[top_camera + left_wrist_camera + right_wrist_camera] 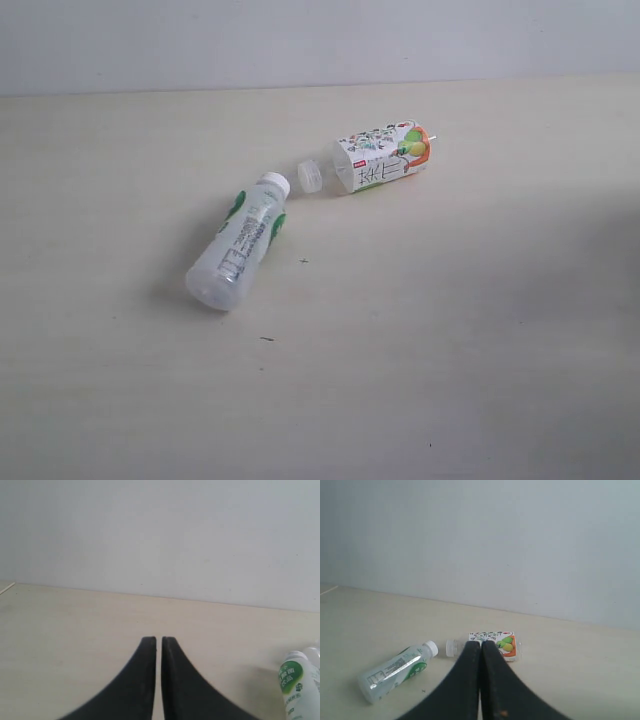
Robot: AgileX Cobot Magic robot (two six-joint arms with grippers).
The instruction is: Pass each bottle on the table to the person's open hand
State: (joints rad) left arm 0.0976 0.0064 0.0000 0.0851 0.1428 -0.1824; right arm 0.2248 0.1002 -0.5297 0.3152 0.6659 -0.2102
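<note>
Plainly, only the exterior view shows the white bottle (pixel 240 255) and the squarish bottle (pixel 378 157) whole. They lie on the table (pixel 480 350), the white one diagonal, necks facing, near each other. Left wrist view: left gripper (pixel 159 645) pressed together, white bottle nearby. Right wrist view: right gripper (pixel 481 647) likewise closed.

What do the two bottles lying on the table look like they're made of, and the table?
The green-label bottle looks like translucent plastic: milky, see-through body, white cap. The squarish bottle seems clear plastic under a glossy printed wrap. The table looks like matte pale laminate or wood; hard to tell which.
</note>
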